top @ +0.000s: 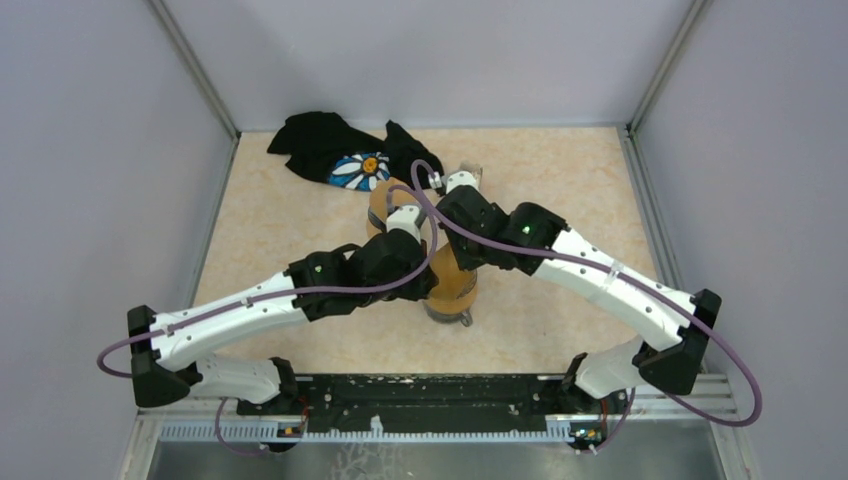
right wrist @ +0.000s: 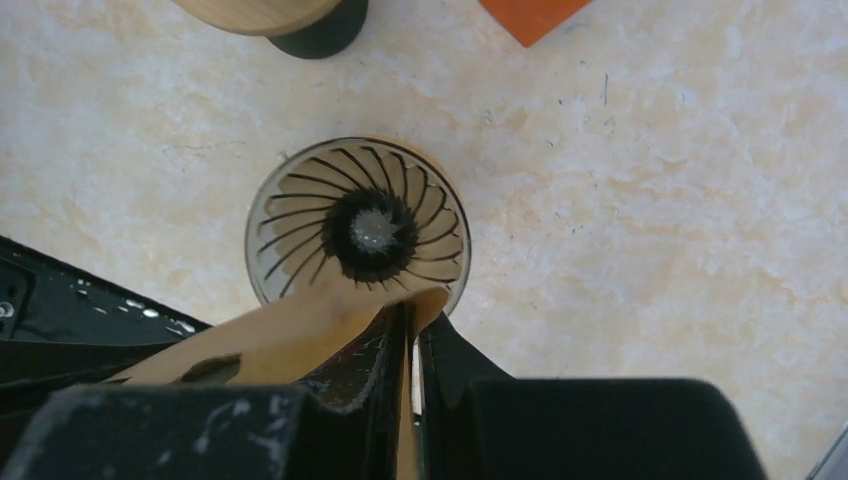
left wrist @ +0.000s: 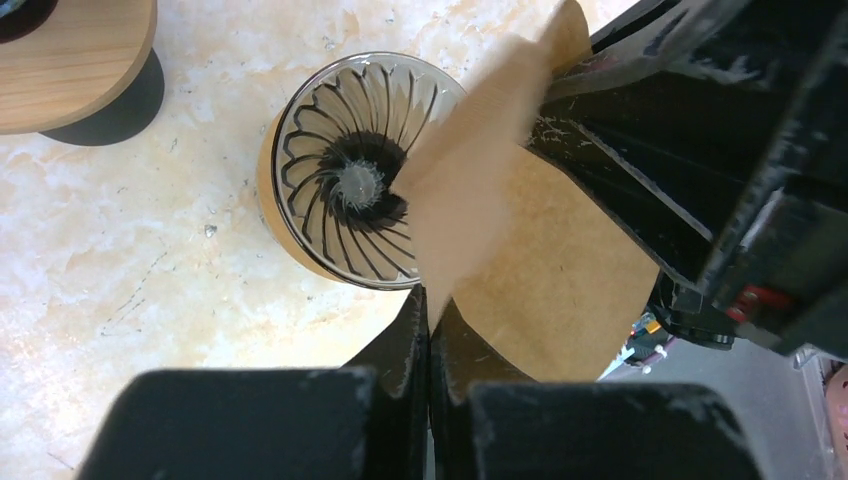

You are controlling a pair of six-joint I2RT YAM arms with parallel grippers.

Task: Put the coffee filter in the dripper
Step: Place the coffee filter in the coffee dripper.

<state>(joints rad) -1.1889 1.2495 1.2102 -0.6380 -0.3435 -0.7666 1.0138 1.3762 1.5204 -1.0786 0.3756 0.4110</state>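
The brown paper coffee filter (left wrist: 540, 260) hangs between my two grippers, just above the dripper. The dripper (left wrist: 345, 170) is a clear ribbed glass cone with a tan collar, upright on the marble table. My left gripper (left wrist: 430, 312) is shut on the filter's near edge. In the right wrist view the dripper (right wrist: 357, 225) lies straight ahead, and my right gripper (right wrist: 412, 320) holds a flap of the filter (right wrist: 270, 345) between nearly closed jaws, with a thin slit of light beside the paper. From above, the filter (top: 452, 275) covers most of the dripper (top: 450, 314).
A round wooden stand (left wrist: 70, 60) on a dark base sits close beside the dripper; it also shows as the wooden stand (right wrist: 262, 10). An orange sheet corner (right wrist: 530, 12) lies past it. A black cloth with a daisy print (top: 340, 155) lies at the back left. Grey walls enclose the table.
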